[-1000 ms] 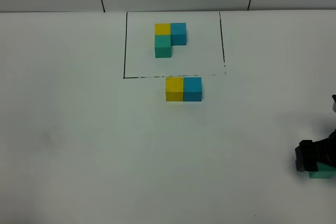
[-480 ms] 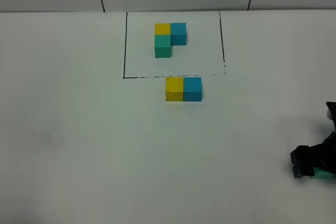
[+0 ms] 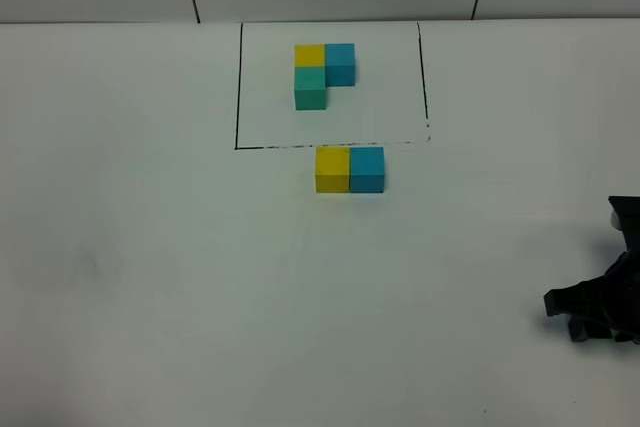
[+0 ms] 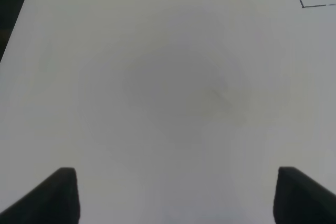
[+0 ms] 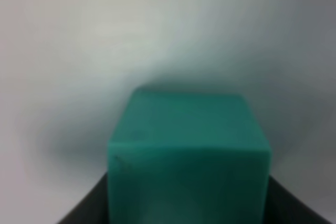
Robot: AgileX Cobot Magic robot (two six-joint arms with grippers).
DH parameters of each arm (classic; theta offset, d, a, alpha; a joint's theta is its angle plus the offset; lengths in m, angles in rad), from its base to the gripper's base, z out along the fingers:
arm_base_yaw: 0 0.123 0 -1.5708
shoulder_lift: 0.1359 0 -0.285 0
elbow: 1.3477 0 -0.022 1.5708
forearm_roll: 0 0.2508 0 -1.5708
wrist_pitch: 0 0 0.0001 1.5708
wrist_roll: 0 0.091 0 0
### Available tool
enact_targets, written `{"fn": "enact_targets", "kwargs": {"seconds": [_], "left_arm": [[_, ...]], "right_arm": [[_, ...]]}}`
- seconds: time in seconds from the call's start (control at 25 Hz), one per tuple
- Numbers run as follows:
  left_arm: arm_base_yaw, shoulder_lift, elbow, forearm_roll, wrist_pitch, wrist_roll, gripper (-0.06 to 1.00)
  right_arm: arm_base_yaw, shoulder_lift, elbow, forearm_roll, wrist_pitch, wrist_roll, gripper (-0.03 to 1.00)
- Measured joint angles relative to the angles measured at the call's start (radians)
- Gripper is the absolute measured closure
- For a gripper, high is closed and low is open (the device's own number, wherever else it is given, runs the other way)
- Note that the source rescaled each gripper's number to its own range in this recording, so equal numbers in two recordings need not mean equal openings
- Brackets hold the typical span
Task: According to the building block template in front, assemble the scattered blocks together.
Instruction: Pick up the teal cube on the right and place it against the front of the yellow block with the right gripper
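Exterior high view: The building block template lies on the white counter inside a black frame. The yellow block and the blue block sit touching each other just outside the frame's near line, on the near side of the template. The right hand is low on the counter, well apart from the template, at the view's right edge.

Left wrist view: The left hand has its jaws wide apart over bare counter, with nothing between them.

Right wrist view: The right hand is clamped on the teal-green block, with dark fingers against both of its sides.
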Motion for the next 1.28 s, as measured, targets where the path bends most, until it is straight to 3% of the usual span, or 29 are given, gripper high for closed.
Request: {"fn": "enact_targets", "kwargs": {"seconds": [0.16,0.32,0.52,0.72,0.92,1.28], "left_arm": [[0.0,0.0,0.0,0.0,0.0,0.0,0.19],[0.0,0.0,0.0,0.0,0.0,0.0,0.19],[0.0,0.0,0.0,0.0,0.0,0.0,0.19],[0.0,0.0,0.0,0.0,0.0,0.0,0.19],[0.0,0.0,0.0,0.0,0.0,0.0,0.19],[0.0,0.0,0.0,0.0,0.0,0.0,0.19]], "right_arm": [[0.063,-0.001,-0.007,0.003,0.003,0.032,0.93],[0.198,-0.003,-0.061,0.045,0.044,0.112,0.94],[0.419,0.017,-0.206,0.038,0.086,0.391,0.94],[0.573,0.152,-0.443,-0.172,0.173,0.713,0.94],[0.646,0.314,-0.699,-0.276,0.305,0.853,0.94],[0.66,0.508,-0.941,-0.244,0.358,0.873,0.94]]}}
